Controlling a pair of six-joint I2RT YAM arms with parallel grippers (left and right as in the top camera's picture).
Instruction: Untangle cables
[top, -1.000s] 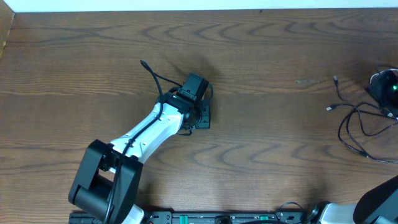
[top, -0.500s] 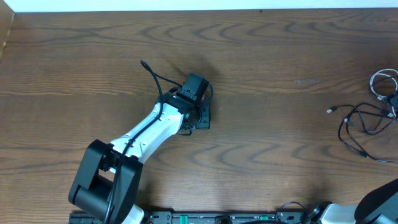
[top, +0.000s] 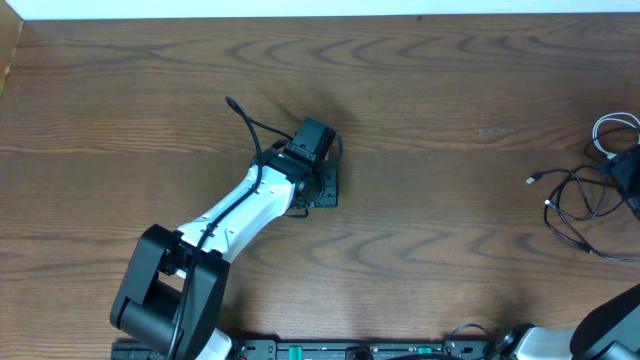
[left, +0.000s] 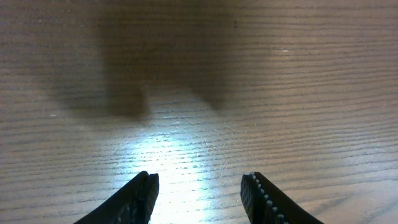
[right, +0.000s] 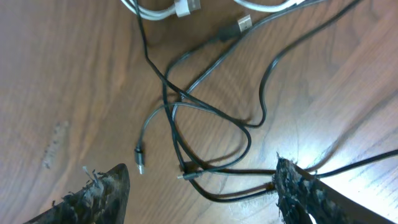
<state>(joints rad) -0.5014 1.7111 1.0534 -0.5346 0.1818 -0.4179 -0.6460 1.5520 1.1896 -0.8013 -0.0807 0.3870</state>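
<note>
The two cables lie tangled at the table's far right. The white cable (top: 603, 131) is coiled near the edge, and the black cable (top: 572, 203) spreads in loose loops beside it. In the right wrist view the black cable (right: 177, 99) crosses itself several times, with the white cable (right: 155, 11) and its plug at the top. My right gripper (right: 200, 169) hangs open over the black loops and holds nothing. It shows at the right edge of the overhead view (top: 628, 170). My left gripper (left: 200, 177) is open over bare wood at mid-table (top: 320, 188), far from the cables.
The wooden table (top: 430, 90) runs to a white strip at the back edge. The left arm (top: 235, 210) reaches diagonally from the front left. A silver-tipped plug (right: 244, 23) and a small dark plug (right: 139, 155) lie loose on the wood.
My right gripper has opened and shifted toward the right edge, uncovering the white cable. The black loops shifted slightly. The left arm has not moved.
</note>
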